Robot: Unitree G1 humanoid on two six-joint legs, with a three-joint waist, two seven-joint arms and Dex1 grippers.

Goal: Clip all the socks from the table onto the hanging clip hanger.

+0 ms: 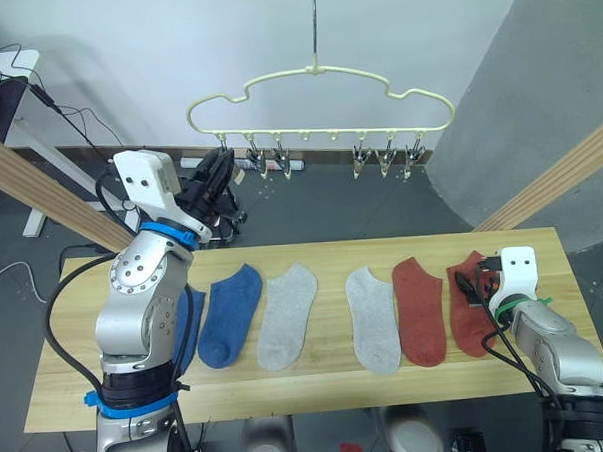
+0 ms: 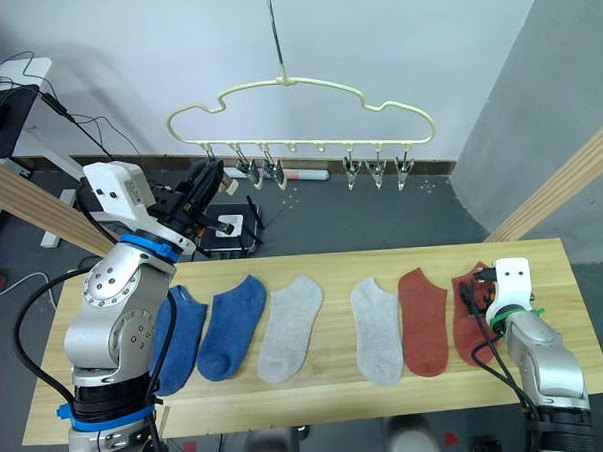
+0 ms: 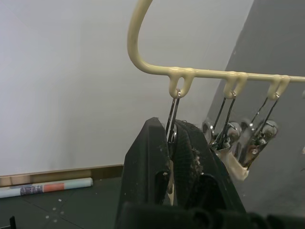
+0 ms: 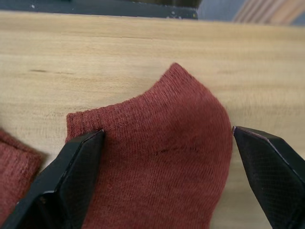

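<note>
Six socks lie in a row on the wooden table (image 1: 318,385): a blue sock (image 1: 189,326) partly behind my left arm, a second blue sock (image 1: 230,314), two light grey socks (image 1: 288,315) (image 1: 374,318), and two rust red socks (image 1: 420,309) (image 1: 468,314). Above the table's far edge hangs the pale yellow clip hanger (image 1: 315,85). My left gripper (image 1: 219,170) is raised to the hanger's leftmost clip (image 3: 172,114) and is shut on it. My right gripper (image 4: 167,133) is open, low over the rightmost red sock (image 4: 162,157), a finger at each side of it.
Slanted wooden poles (image 1: 40,187) (image 1: 560,175) of the frame run at both sides of the table. The other metal clips (image 1: 384,160) hang free along the hanger. A white desk (image 1: 15,88) and cables stand at the far left.
</note>
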